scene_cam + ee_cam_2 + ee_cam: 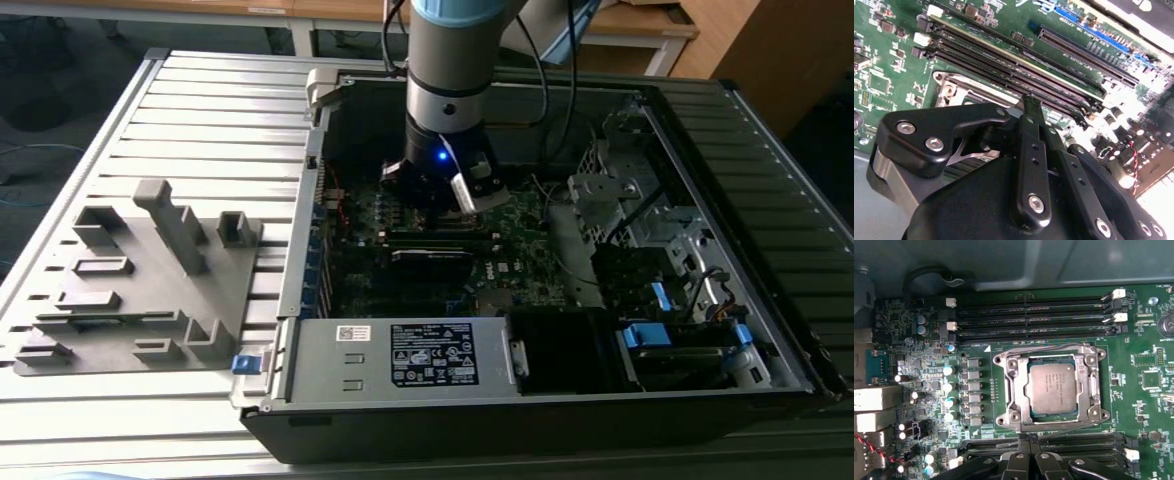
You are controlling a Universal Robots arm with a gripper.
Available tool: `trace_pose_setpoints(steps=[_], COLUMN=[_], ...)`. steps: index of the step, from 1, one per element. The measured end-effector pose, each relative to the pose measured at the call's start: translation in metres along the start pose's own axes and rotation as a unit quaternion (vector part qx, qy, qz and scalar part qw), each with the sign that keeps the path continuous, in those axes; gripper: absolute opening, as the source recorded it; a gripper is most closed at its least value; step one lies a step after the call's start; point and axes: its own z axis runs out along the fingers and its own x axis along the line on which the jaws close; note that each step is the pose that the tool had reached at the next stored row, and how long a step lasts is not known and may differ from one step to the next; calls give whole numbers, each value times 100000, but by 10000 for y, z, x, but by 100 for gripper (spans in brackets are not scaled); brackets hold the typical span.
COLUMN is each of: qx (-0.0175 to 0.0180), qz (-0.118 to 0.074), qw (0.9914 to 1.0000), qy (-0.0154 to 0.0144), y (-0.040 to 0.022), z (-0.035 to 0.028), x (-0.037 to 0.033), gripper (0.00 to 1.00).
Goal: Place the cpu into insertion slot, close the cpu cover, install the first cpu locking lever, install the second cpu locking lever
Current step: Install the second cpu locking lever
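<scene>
The cpu (1050, 388) sits flat in the insertion slot (1015, 390), with the cpu cover (1089, 382) down around it to hold it in. The end effector (1028, 450) hangs just beside the slot, fingers pinched together, holding nothing.

A robotics lab or workshop: an opened black desktop computer case (534, 400) lies on a ribbed grey aluminium worktable (200, 110), beside a grey plastic fixture block (140, 290), with wooden desks (641, 25) behind.
</scene>
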Motion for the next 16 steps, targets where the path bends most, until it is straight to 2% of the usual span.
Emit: trace_pose_setpoints(steps=[4,16], qx=[-43,-190], qz=[3,4], qw=[100000,100000], qy=[7,13], y=[-2,13], z=[32,58], x=[17,38], gripper=[11,11])
